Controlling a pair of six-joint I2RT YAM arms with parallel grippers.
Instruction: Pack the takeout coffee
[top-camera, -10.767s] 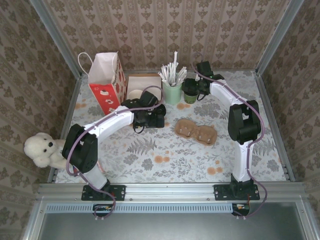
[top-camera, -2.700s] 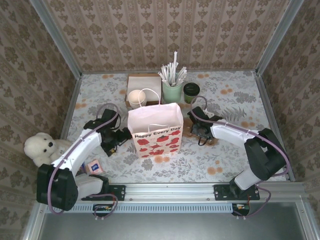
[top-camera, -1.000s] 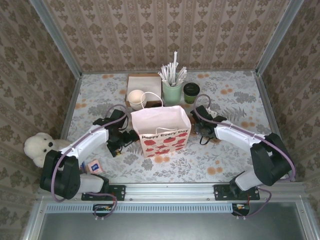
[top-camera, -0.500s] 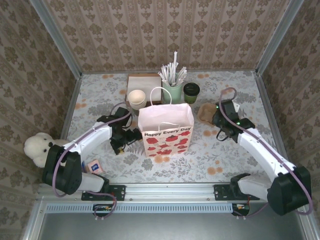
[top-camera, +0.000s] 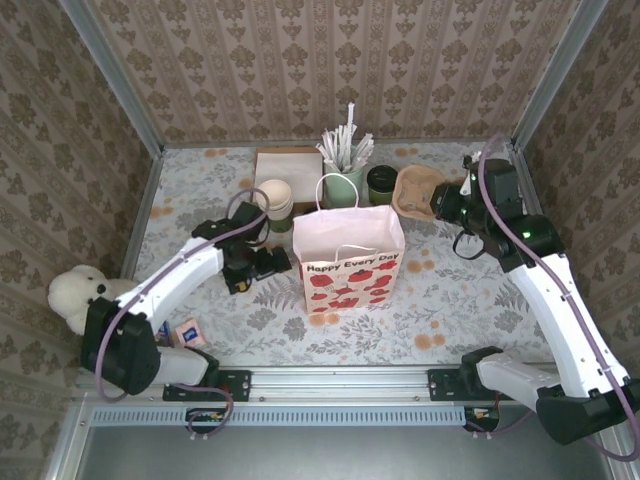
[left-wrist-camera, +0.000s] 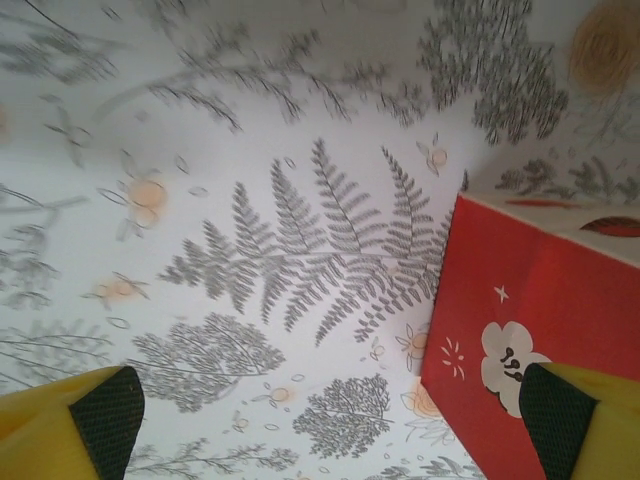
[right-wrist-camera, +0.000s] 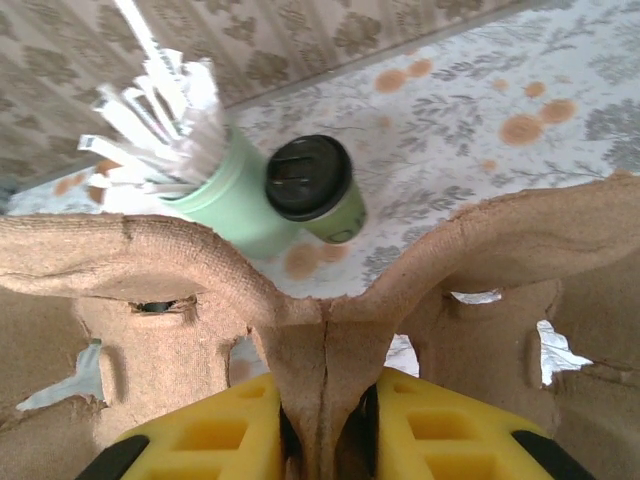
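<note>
Near edge: left gripper (left-wrist-camera: 328, 405) hangs low over the fern-print table (left-wrist-camera: 250, 250), jaws spread wide, holding nothing, just beside the red side of the paper gift bag (left-wrist-camera: 530, 330). The bag stands upright with its mouth open, mid-table.

Further back: right gripper (right-wrist-camera: 322, 425) pinches the central ridge of the pulp cup carrier (right-wrist-camera: 150, 270), raised off the table.

Far edge: takeout coffee (right-wrist-camera: 310, 185) stands upright, lid on, touching or just beside the mint cup of straws (right-wrist-camera: 215, 200), not yet packed.

Judgement: the carrier is being handled first. It should stay level and pass clear of the coffee lid and straws. The pinch on the thin ridge looks liable to twist. The left gripper is well placed to steady the bag.
</note>
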